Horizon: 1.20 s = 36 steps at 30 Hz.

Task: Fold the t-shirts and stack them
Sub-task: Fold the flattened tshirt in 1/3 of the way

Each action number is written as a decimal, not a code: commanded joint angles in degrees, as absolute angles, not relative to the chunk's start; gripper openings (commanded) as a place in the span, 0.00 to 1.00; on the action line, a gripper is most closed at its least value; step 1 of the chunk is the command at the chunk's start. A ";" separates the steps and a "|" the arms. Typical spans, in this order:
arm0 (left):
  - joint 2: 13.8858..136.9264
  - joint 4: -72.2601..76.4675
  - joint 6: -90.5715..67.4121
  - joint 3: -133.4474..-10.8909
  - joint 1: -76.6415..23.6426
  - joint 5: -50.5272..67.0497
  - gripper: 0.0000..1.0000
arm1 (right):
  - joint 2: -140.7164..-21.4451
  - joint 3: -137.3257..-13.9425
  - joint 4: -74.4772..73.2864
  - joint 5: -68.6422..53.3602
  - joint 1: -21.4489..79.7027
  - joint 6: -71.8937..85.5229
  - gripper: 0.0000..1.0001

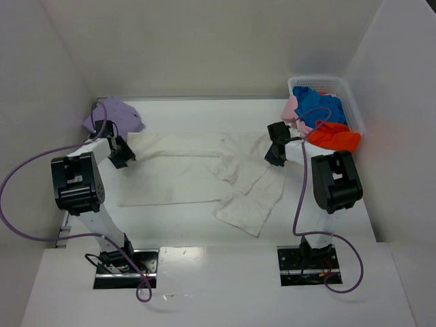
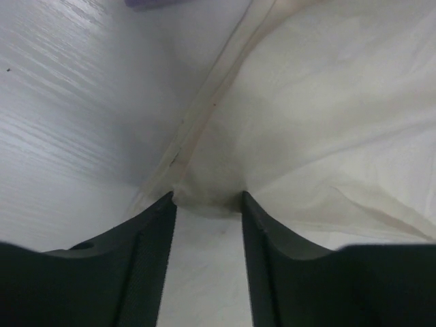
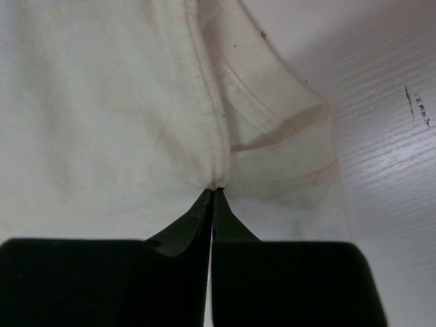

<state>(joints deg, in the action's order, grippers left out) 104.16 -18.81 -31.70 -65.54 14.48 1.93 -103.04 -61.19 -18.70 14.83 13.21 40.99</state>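
An off-white t-shirt (image 1: 187,170) lies spread across the middle of the table, its right part rumpled and folded over. My left gripper (image 1: 122,157) is at the shirt's left edge. In the left wrist view it (image 2: 208,199) is open, with the shirt's hem (image 2: 204,116) bunched at the fingertips. My right gripper (image 1: 276,155) is at the shirt's right part. In the right wrist view it (image 3: 214,190) is shut on a seam of the off-white shirt (image 3: 102,116). A lavender t-shirt (image 1: 112,116) lies crumpled at the back left.
A white mesh basket (image 1: 340,88) stands at the back right, holding blue (image 1: 315,107), pale pink (image 1: 291,107) and orange-red (image 1: 334,137) shirts. White walls close in the table on the left, back and right. Purple cables loop from both arms.
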 commanded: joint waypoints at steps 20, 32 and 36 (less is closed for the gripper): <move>103.18 -17.92 -32.87 -66.62 17.93 0.00 0.23 | -98.17 -61.17 -17.40 17.84 9.76 40.08 0.00; 100.20 -17.93 -31.12 -67.24 17.93 1.14 0.59 | -98.17 -61.17 -17.40 15.47 9.76 38.41 0.10; 97.48 -16.70 -30.50 -67.76 17.93 3.16 0.61 | -98.17 -61.17 -17.40 14.06 9.76 37.18 0.41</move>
